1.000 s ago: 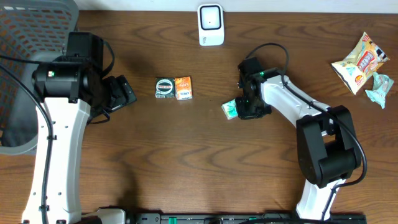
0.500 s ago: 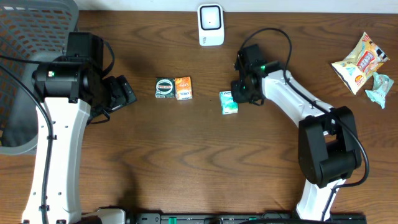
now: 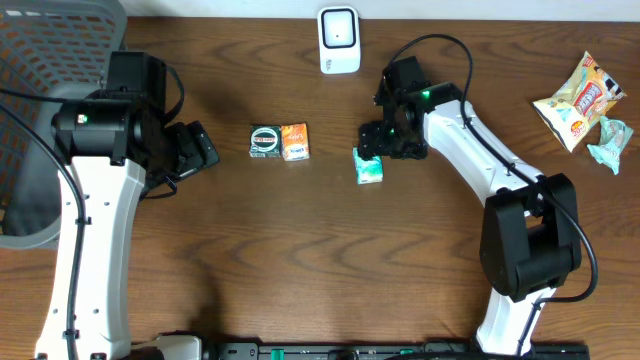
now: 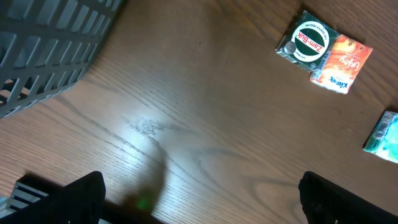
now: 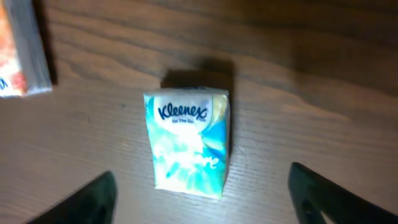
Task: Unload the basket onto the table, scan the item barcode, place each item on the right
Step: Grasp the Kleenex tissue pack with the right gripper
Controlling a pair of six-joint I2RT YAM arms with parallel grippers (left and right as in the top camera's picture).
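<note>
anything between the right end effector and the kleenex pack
Nothing visible. The small teal and white Kleenex tissue pack lies directly ahead of the open right end effector; the orange packet sits off to the side.

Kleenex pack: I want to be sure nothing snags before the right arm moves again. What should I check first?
1. Right gripper open, jaws wide of the Kleenex pack and not touching it: ok.
2. Pack lying flat on the table, logo up: ok.
3. Where the barcode is: cannot tell; none shows on the upper face.
4. Pack apart from the orange box: ok.
5. Left gripper open and empty: ok.
</note>
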